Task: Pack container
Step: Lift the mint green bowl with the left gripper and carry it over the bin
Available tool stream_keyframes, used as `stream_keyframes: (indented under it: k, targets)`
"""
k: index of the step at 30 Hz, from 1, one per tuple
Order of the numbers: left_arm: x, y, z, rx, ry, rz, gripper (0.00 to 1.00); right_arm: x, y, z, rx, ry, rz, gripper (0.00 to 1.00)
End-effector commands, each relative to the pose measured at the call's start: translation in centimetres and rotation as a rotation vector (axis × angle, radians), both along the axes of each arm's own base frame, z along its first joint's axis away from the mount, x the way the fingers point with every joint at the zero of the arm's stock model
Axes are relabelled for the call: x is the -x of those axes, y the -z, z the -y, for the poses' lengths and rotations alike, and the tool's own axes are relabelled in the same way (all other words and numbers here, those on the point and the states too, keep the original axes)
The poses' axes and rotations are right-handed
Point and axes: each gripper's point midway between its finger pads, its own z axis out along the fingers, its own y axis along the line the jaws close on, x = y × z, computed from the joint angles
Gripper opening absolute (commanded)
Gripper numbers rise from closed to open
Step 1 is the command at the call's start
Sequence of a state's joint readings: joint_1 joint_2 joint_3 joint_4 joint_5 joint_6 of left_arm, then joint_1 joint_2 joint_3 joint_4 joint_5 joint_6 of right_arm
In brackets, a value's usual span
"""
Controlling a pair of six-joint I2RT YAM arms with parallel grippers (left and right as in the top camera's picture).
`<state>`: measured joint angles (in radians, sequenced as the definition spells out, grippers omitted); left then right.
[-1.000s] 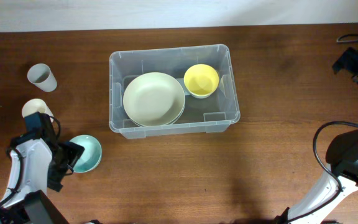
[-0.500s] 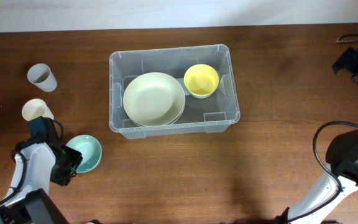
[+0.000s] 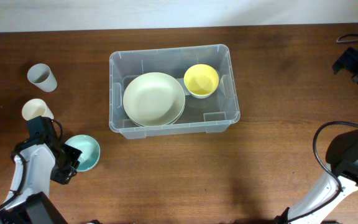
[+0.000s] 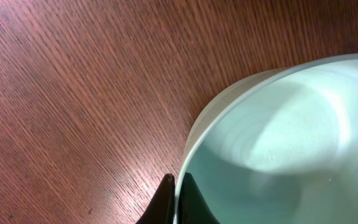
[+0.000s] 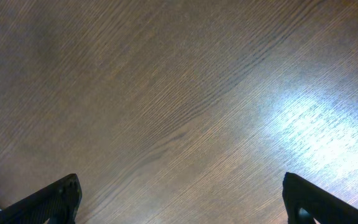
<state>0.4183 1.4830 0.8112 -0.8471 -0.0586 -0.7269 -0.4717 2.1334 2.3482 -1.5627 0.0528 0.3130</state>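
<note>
On the table (image 3: 166, 168) in the overhead view, the container (image 3: 169, 51) sat upper centre, already holding a pale green plate (image 3: 154, 98) and, just beside it, a yellow bowl (image 3: 201, 80). Outside it to the left stood a grey cup (image 3: 41, 77) and a cream cup (image 3: 35, 110), with a teal bowl (image 3: 84, 152) nearer the front. The left gripper (image 3: 69, 163) was at that bowl's left rim, well apart from the container. The right gripper (image 3: 356, 64) was far off at the right edge, over bare wood. In the left wrist view, the left gripper (image 4: 178, 186) had its jaws pinched nearly shut on the thin rim of the teal bowl (image 4: 278, 143), one inside and one outside; the bowl looked flat on the table. In the right wrist view, the right gripper (image 5: 180, 183) had its jaws wide and held nothing. Risks, as a judgement: a one-sided rim pinch could let the bowl swing or slip once lifted. A low carry could clip the container's near wall. Plate and yellow bowl fill most of the floor, so the teal bowl might land tilted. The cream cup was near the left arm and could get knocked.
</note>
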Motion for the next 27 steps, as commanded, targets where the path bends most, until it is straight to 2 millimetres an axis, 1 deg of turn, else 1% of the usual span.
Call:
stream_keyframes:
  k: [1,4,7,10,13,14,17,18,19,21,24,27]
  targets:
    - [0.5,0.4,0.1,0.009,-0.006,-0.019,0.01,0.2,0.2,0.4,0.007,0.01,-0.011,0.99]
    - [0.3,0.4,0.1,0.011,-0.006,-0.012,0.01,0.2,0.2,0.4,0.007,0.01,-0.011,0.99]
    - [-0.3,0.1,0.0,0.012,-0.006,0.011,0.01,0.2,0.2,0.4,0.007,0.01,-0.011,0.99]
    - [-2.2,-1.1,0.1,0.035,0.03,0.073,0.01,0.2,0.2,0.4,0.007,0.01,-0.011,0.99]
    - [-4.8,-3.2,0.0,0.047,0.099,0.157,0.01,0.2,0.2,0.4,0.007,0.01,-0.011,0.99]
    - [-5.3,-3.6,0.0,0.05,0.11,0.173,0.01,0.2,0.2,0.4,0.007,0.01,-0.011,0.99]
    - [-7.4,-6.0,-0.2,0.038,0.148,0.245,0.01,0.2,0.2,0.4,0.007,0.01,-0.011,0.99]
    - [-8.4,-7.3,-0.4,0.028,0.156,0.279,0.01,0.2,0.2,0.4,0.007,0.01,-0.011,0.99]
    - [-8.7,-7.7,-0.4,0.024,0.159,0.292,0.01,0.2,0.2,0.4,0.007,0.01,-0.011,0.99]
    - [-10.1,-10.0,-0.4,0.011,0.178,0.352,0.01,0.2,0.2,0.4,0.007,0.01,-0.011,0.99]
    - [-12.2,-13.9,-0.2,-0.021,0.231,0.459,0.01,0.2,0.2,0.4,0.007,0.01,-0.011,0.99]
    - [-14.2,-18.4,0.3,-0.071,0.272,0.572,0.01,0.2,0.2,0.4,0.007,0.01,-0.011,0.99]
